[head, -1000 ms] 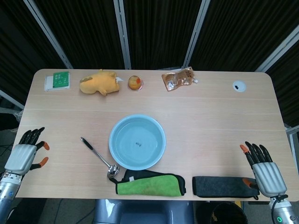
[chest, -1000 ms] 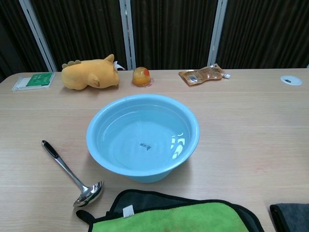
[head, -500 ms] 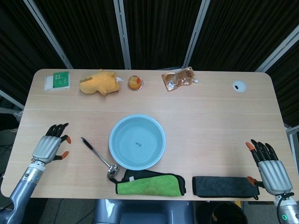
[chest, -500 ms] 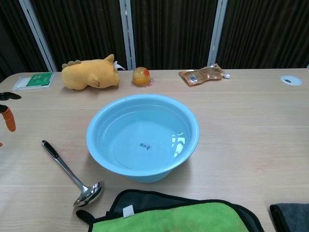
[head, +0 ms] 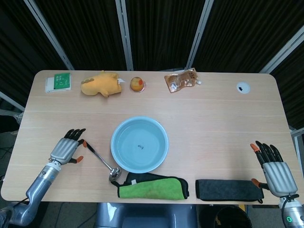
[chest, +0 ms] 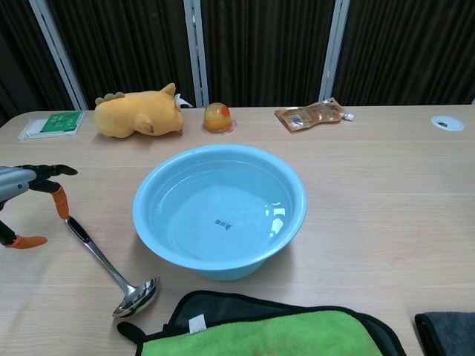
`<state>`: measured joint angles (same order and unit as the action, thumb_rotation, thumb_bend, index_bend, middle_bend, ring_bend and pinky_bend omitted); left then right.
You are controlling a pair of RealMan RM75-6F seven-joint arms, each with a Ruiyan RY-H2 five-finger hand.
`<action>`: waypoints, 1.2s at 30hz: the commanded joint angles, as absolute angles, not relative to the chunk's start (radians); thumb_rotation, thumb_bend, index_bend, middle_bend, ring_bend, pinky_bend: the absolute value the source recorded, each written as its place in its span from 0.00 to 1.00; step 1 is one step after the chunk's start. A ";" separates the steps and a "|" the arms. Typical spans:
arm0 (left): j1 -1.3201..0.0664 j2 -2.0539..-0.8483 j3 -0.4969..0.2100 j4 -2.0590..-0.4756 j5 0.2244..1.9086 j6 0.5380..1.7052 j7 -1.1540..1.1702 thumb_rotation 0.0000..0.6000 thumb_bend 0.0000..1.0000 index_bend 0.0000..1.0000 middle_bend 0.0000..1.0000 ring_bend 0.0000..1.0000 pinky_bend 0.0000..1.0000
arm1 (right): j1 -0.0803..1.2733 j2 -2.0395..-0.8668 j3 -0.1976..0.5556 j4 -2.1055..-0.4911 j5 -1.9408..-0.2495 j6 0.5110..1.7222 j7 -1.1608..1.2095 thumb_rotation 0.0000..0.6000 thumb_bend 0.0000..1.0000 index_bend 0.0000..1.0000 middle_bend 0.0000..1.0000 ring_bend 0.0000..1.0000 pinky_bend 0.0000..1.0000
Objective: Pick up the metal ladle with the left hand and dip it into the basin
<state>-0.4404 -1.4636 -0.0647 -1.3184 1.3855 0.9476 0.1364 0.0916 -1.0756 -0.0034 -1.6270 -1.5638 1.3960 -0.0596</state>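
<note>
The metal ladle (head: 101, 162) (chest: 104, 264) lies on the table left of the light blue basin (head: 139, 144) (chest: 220, 211), black handle end pointing up-left, shiny bowl near the green cloth. The basin holds clear water. My left hand (head: 67, 148) (chest: 22, 202) is down at the table top just left of the ladle's handle tip, fingers apart and holding nothing. My right hand (head: 273, 167) hovers open at the table's front right corner, seen only in the head view.
A green cloth (head: 152, 187) and a dark grey cloth (head: 227, 189) lie along the front edge. At the back sit a yellow plush toy (head: 100, 84), an orange jelly cup (head: 137, 84), a snack pouch (head: 180, 80) and a green-white packet (head: 58, 82).
My left hand has moved right across the table from the left edge to just beside the ladle's handle tip. The right hand slipped slightly to the right. The ladle has not moved.
</note>
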 commanded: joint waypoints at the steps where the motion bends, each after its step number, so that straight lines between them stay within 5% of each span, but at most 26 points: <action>1: -0.452 -1.477 -0.065 -1.305 1.381 0.935 0.135 1.00 0.24 0.40 0.00 0.00 0.00 | 0.093 -1.079 -0.002 -1.625 -1.558 1.392 -0.064 1.00 0.00 0.00 0.00 0.00 0.00; 36: -0.549 -1.606 -0.042 -1.184 1.368 0.864 0.097 1.00 0.24 0.48 0.00 0.00 0.00 | 0.095 -1.084 0.004 -1.623 -1.529 1.393 -0.078 1.00 0.00 0.00 0.00 0.00 0.00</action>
